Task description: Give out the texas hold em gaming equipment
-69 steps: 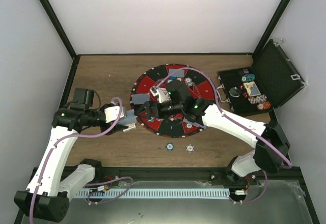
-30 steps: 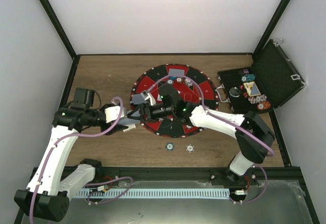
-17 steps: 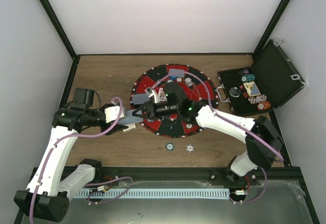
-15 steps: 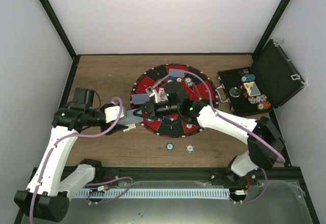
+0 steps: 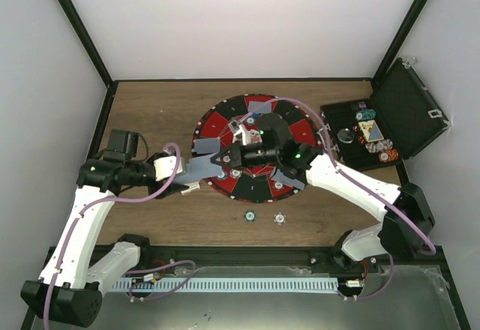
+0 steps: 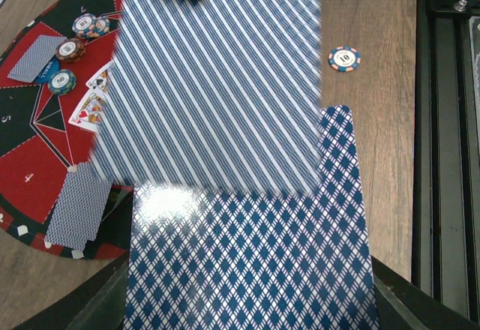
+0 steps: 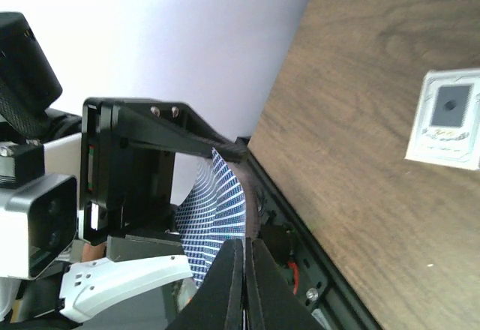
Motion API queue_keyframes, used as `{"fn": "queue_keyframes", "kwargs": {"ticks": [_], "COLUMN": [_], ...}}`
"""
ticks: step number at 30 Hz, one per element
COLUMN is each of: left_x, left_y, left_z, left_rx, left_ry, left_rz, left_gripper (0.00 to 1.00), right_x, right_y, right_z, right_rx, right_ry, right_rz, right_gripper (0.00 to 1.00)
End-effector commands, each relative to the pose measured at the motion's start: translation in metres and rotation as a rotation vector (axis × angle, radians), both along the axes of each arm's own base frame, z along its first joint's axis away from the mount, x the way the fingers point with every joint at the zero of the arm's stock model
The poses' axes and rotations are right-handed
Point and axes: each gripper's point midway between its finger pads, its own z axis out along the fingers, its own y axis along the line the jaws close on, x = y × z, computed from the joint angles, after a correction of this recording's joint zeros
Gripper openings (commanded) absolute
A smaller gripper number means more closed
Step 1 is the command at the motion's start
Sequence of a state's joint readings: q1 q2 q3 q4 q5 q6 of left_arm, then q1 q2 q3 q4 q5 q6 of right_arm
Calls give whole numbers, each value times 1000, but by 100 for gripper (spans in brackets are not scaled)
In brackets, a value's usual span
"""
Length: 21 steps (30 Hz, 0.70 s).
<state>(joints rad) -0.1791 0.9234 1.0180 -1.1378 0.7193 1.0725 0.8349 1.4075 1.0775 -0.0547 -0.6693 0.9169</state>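
The left end effector (image 5: 187, 173) is clamped on the deck (image 6: 251, 270). It holds the deck back-up over the wood of the tabletop (image 5: 150, 112), just beside the left rim of the round mat (image 5: 289, 130). The right end effector (image 7: 244, 274) reaches across the mat to meet it. Its fingers are pinched shut on the edge of the top card (image 6: 217, 97), which bows between the two arms and shows as smeared stripes in the left wrist view.

I take this to be one card being peeled off to deal. To do it well, the pull should run flat along the card's own plane so the card beneath does not drag out with it. The left clamp should hold firm and level while that happens. The pinch sits close to the card's edge, so a slow carry seems wise. The card is best let go low over the far wedge, beside the one card already there, so it does not flutter or flip.

The tabletop is dark wood grain. The mat's red and black wedges already carry face-down cards (image 6: 75, 210), two face-up cards (image 6: 90, 109) and several chips (image 6: 67, 49). Two more chips (image 5: 249, 215) lie on bare wood nearer the arms. A black case (image 5: 409, 101) stands open at the right with more pieces inside. Plain white walls (image 5: 240, 22) and black frame posts (image 5: 75, 26) close the space in.
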Motion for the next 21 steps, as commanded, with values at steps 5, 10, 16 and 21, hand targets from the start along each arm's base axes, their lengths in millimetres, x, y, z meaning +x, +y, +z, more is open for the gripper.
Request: {"fn": "queue_keyframes", "kwargs": {"ticks": [5,10,16,21], "left_x": [0,0,1,1], "left_y": [-3,-3,-3,-2], "left_z": [8,9,13,11], "left_rx": [-21,-23,-28,-21], "left_ry": [-38,-41,-41,-40], "left_rz": [-21,-20,-16,-11], "left_gripper": [12,12,12,12], "right_x": [43,103,190,224], "right_y": [-67,-106,-155,-160], "right_z": [28,23,-5,-27], "right_rx": [-102,-369,-857,-1350], "right_ry": [-133,-324,-614,-979], "right_rz": [-109,-282,-546,-622], "right_gripper": [1,1,1,1]}}
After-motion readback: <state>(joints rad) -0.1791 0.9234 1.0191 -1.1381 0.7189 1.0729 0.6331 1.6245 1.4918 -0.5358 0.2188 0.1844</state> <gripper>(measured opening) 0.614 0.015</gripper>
